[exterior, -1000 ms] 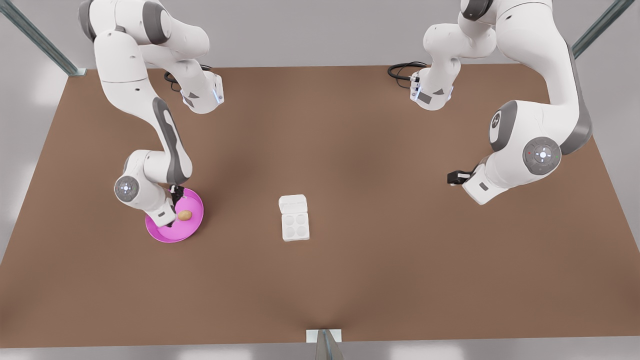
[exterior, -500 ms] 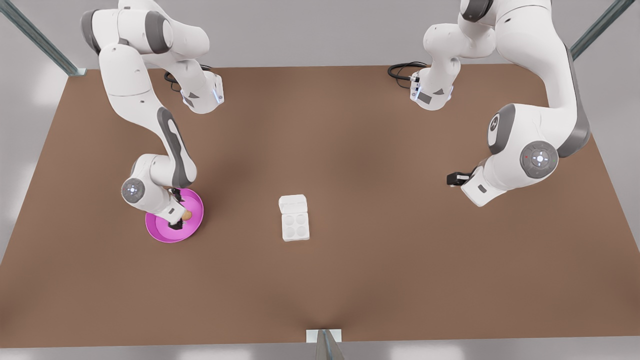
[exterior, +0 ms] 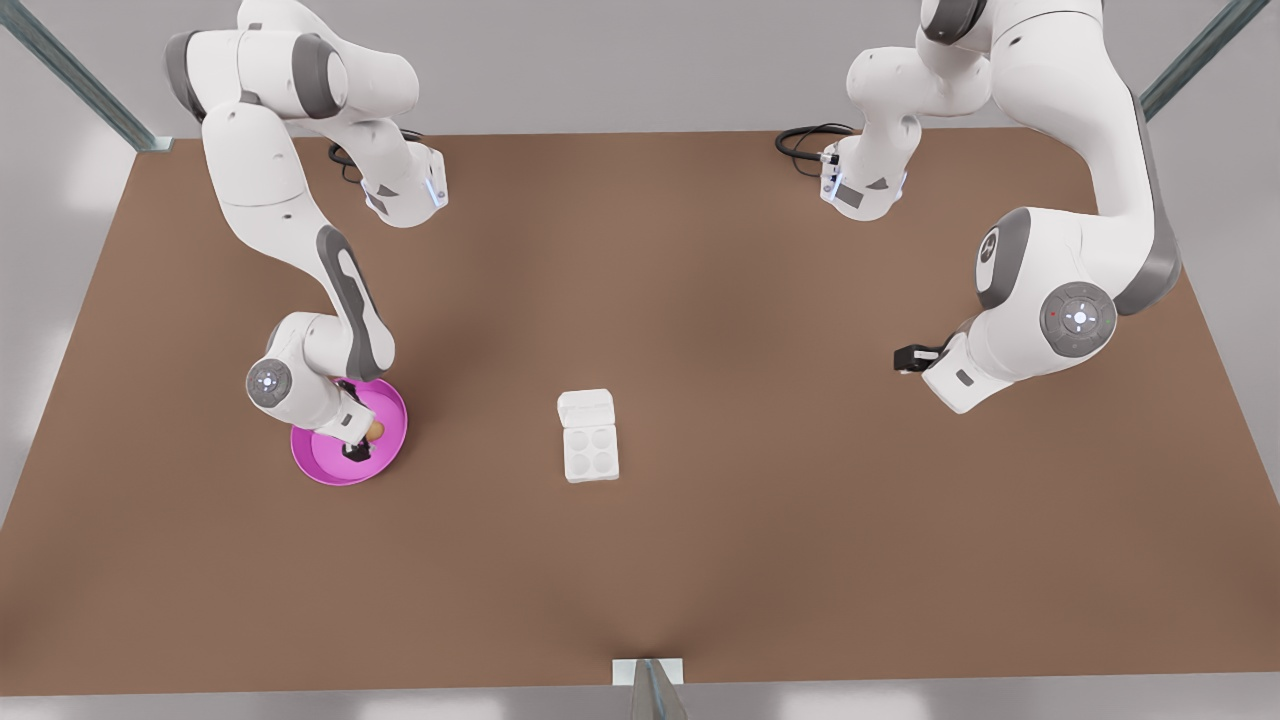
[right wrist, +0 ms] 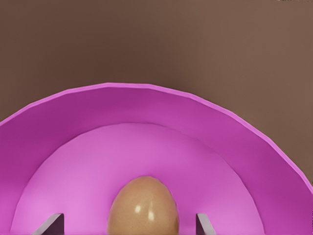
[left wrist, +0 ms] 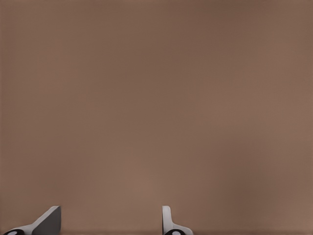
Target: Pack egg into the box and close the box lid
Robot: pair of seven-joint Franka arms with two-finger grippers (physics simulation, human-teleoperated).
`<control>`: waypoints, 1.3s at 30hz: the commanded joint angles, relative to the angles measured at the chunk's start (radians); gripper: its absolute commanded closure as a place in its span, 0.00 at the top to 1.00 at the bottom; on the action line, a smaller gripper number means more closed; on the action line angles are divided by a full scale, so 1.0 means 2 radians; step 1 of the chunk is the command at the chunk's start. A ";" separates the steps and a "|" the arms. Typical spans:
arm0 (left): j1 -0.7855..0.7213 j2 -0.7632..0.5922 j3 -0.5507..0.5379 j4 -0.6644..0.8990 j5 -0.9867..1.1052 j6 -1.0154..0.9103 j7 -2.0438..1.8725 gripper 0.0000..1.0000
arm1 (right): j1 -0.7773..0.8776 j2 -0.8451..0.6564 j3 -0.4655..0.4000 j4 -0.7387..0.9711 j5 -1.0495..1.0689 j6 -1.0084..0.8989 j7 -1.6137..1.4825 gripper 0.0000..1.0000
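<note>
On pink plate (right wrist: 88, 127): right pincer (right wrist: 129, 226) open w/ egg (right wrist: 143, 205) between, prob. untouched.

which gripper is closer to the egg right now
Right. The right gripper is down over the pink plate with its open fingers on either side of the egg. The left gripper waits far off over bare table, open.

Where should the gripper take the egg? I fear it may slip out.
Across its widest middle, from straight above: the egg lies on the plate, and the open right gripper already straddles it, a finger on each side.
</note>
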 commanded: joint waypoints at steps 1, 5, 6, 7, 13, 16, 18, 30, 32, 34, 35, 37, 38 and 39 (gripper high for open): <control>0.000 -0.001 0.000 0.000 0.000 0.000 0.000 1.00 | 0.000 0.000 0.000 0.000 0.003 0.009 -0.065 0.99; 0.000 -0.001 0.000 0.001 0.001 -0.001 0.000 1.00 | 0.001 -0.001 0.000 0.000 0.003 0.008 -0.065 0.86; 0.000 -0.001 0.000 0.002 0.001 -0.001 -0.003 1.00 | 0.001 -0.002 0.000 0.000 0.003 0.008 -0.064 0.82; 0.000 -0.001 0.001 0.002 0.001 -0.001 -0.002 1.00 | 0.001 -0.002 0.000 0.000 0.003 0.008 -0.064 0.82; 0.000 -0.001 0.001 0.006 0.004 0.000 -0.001 1.00 | 0.005 -0.002 0.000 0.000 0.013 0.007 -0.064 0.69; 0.000 0.000 0.001 0.006 0.006 0.000 -0.001 1.00 | 0.005 -0.002 0.000 0.000 0.014 0.007 -0.064 0.54; 0.000 -0.001 0.001 0.006 0.006 0.000 -0.002 1.00 | 0.004 -0.005 0.001 0.000 0.014 0.003 -0.065 0.50; 0.000 0.000 0.001 0.006 0.006 0.000 -0.002 1.00 | 0.006 -0.037 0.006 0.051 0.038 -0.081 -0.065 0.48; 0.000 0.000 0.001 0.006 0.006 0.000 -0.002 1.00 | 0.008 -0.033 0.024 0.075 0.058 -0.082 -0.064 0.47; 0.000 0.000 0.001 0.006 0.006 0.000 -0.002 1.00 | 0.022 -0.026 0.028 0.091 0.083 -0.082 -0.051 0.47; 0.000 0.000 0.001 0.006 0.006 0.000 -0.002 1.00 | 0.031 -0.022 0.028 0.097 0.097 -0.082 -0.044 0.47; 0.000 0.000 0.001 0.006 0.006 0.000 -0.001 1.00 | 0.051 -0.005 0.028 0.117 0.135 -0.081 -0.044 0.47; 0.001 0.000 0.001 0.006 0.006 0.000 -0.001 1.00 | 0.060 0.004 0.028 0.131 0.147 -0.081 -0.033 0.47; 0.001 0.000 0.001 0.006 0.006 0.000 -0.001 1.00 | 0.070 0.011 0.028 0.147 0.148 -0.081 -0.017 0.47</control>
